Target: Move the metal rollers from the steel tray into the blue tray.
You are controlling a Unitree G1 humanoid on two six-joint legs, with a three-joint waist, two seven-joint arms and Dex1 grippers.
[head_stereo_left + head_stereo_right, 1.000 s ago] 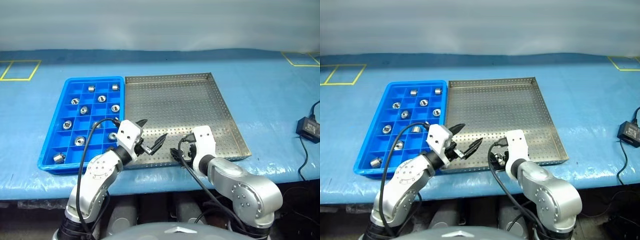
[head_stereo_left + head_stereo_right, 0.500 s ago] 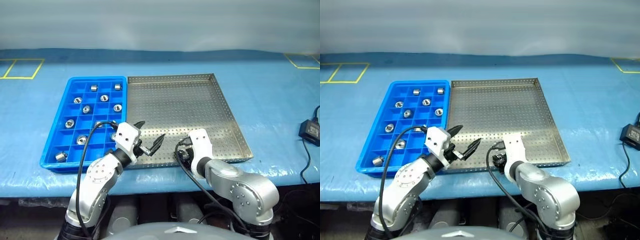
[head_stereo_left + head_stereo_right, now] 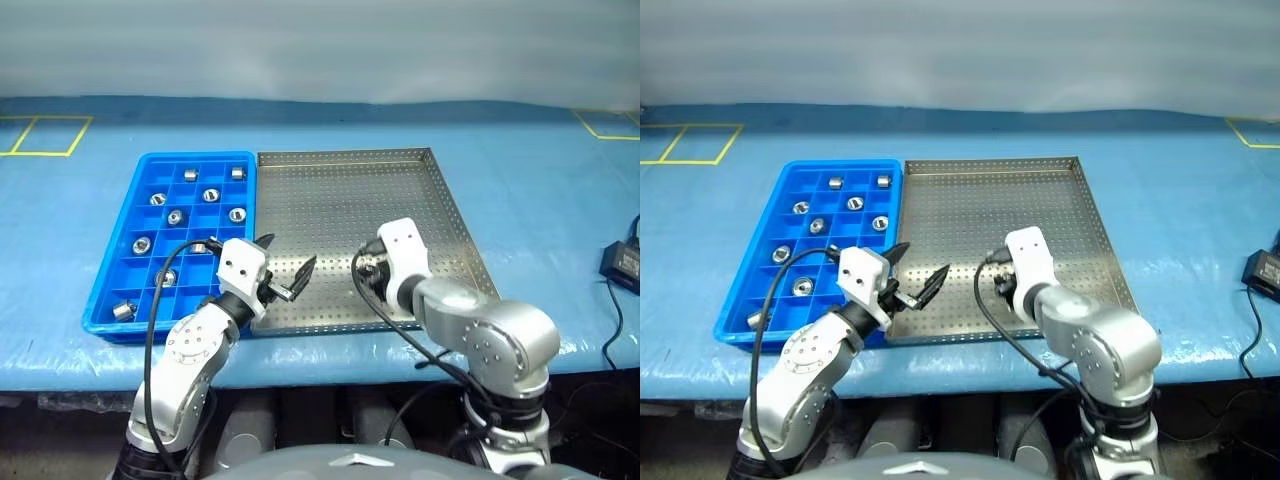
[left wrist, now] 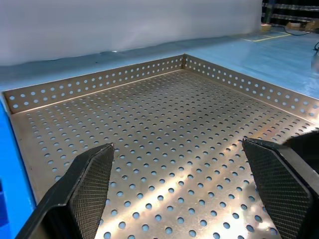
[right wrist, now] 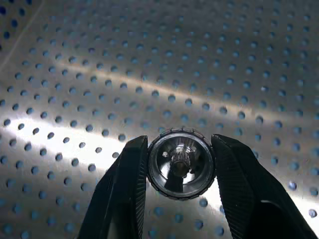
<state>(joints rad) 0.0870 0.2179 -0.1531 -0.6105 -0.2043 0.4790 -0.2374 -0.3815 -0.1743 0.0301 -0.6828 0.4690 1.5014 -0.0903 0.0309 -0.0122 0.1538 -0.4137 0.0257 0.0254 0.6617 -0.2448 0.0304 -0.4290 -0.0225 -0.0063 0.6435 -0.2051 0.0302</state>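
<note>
Right wrist view: right hand (image 5: 180,167) grips a metal roller (image 5: 180,163); left hand (image 4: 179,184) gapes over steel tray (image 4: 164,119).

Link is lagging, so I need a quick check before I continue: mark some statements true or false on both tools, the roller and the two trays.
1. The right tool is clamped on a metal roller. True.
2. The left tool holds a roller. False: it is open with nothing between its fingers.
3. The blue tray has rollers in several compartments. True.
4. The gripped roller is over the blue tray. False: it is over the steel tray.
</note>
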